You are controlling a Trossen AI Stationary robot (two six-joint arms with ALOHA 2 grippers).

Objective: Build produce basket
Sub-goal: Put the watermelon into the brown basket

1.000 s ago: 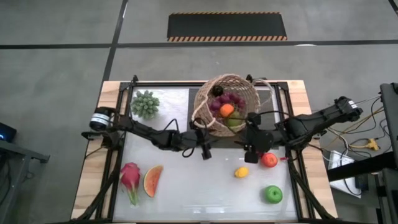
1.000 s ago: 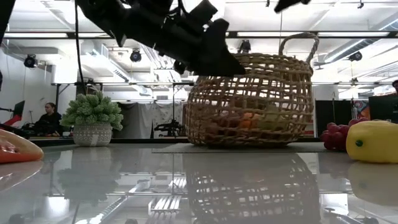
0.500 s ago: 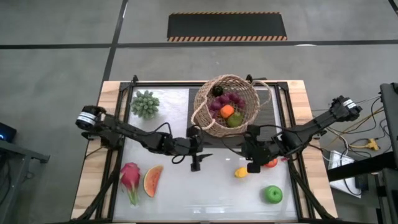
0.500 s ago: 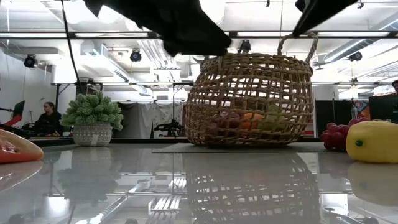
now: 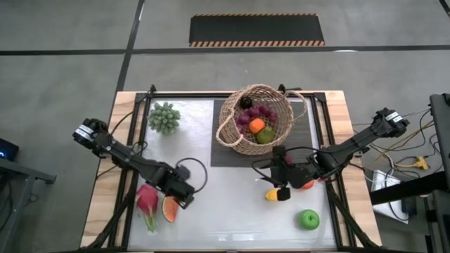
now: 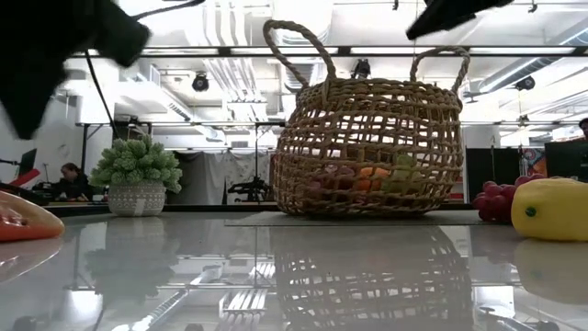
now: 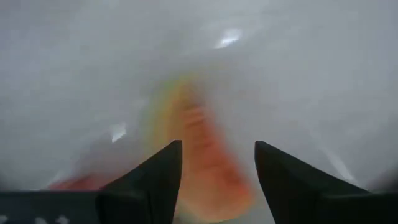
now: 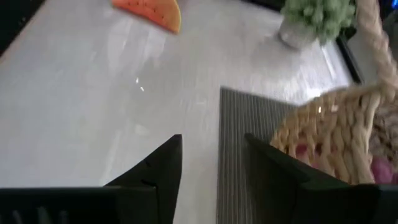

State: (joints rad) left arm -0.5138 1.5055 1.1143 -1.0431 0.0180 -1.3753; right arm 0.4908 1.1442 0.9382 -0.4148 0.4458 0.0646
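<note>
**Basket part-filled; left jaws over watermelon, right jaws over lemon**

Basket (image 5: 254,128) sits at the far middle of the bench (image 5: 225,218), partly on a dark ribbed mat (image 5: 309,133). High view shows purple grapes (image 5: 261,112), an orange (image 5: 256,124), a green fruit (image 5: 265,136) and a dark round piece (image 5: 246,102) inside it. Low view shows the basket (image 6: 370,147) upright, both loop handles raised, fruit visible through the weave.

Left gripper (image 5: 181,197) is at the near-left part of the bench, just beside the watermelon slice (image 5: 169,209). Left wrist view: jaws released, dark fingers (image 7: 149,180) spread, the blurred red-orange watermelon slice (image 7: 202,168) showing between them. No contact with the slice can be confirmed. Pink dragon fruit (image 5: 147,202) lies just to the left of the slice.

Right gripper (image 5: 281,184) is near the basket's front edge, over the lemon (image 5: 272,194). Its wrist view shows the jaws released, fingers (image 8: 155,171) apart with nothing between them; basket wall (image 8: 336,140) and mat lie ahead, and the potted green plant (image 8: 317,15) farther off. Tomato (image 5: 305,184) is largely hidden under the right arm.

Green apple (image 5: 309,219) lies alone at the near right. Potted plant (image 5: 164,117) stands at the far left of the bench, well apart from the basket. Low view: lemon (image 6: 551,209) and a red grape bunch (image 6: 496,202) at the right edge, a person seated in the room behind.
</note>
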